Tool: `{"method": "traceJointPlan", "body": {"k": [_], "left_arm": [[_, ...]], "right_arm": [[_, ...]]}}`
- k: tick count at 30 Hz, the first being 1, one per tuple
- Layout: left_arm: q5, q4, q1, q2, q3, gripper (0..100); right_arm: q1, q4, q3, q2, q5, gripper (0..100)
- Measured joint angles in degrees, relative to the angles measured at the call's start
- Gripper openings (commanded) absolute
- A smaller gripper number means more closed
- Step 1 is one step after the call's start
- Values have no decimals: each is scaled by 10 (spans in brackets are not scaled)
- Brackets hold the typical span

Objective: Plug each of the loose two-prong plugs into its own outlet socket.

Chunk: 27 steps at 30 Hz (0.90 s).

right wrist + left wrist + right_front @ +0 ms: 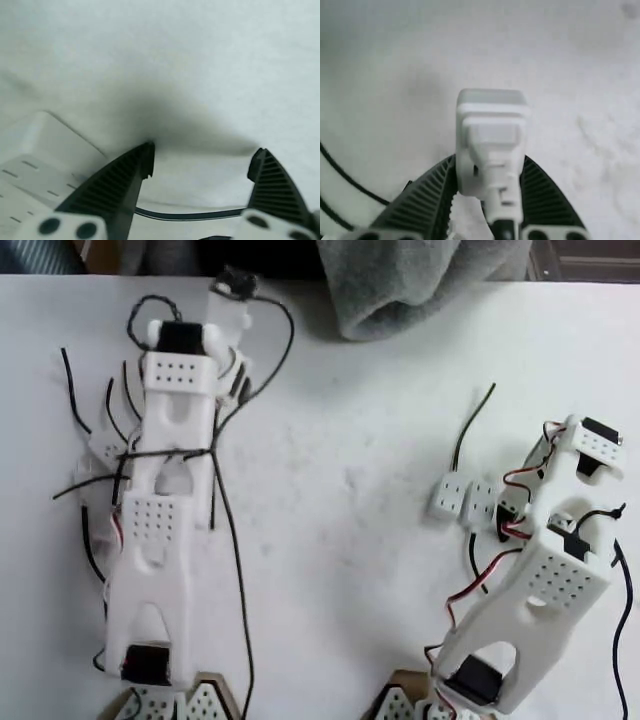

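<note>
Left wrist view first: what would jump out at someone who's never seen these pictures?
A white plastic plug sits pinched between the left arm's black ribbed fingers. Next, the right arm's fingers are spread wide open beside a white plastic socket block. From above, black wires tangle around the long white left arm.

A small robotics lab: a white tabletop (340,540) carries two printed robot arms (160,530) with exposed wires (237,570).
</note>
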Motion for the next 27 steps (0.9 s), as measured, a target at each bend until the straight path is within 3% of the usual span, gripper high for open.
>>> {"method": "traceJointPlan", "body": {"k": [6, 9, 13, 20, 27], "left_arm": [[-41, -23, -17, 67, -8, 254], [-42, -19, -25, 68, -26, 286], [-42, 35, -32, 66, -102, 291], [-43, 48, -37, 9, -151, 284], [-43, 51, -103, -89, -152, 239]], "right_arm": [[0, 0, 0, 0, 0, 316], [0, 0, 0, 0, 0, 316], [0, 0, 0, 0, 0, 316], [0, 0, 0, 0, 0, 316], [0, 0, 0, 0, 0, 316]]}}
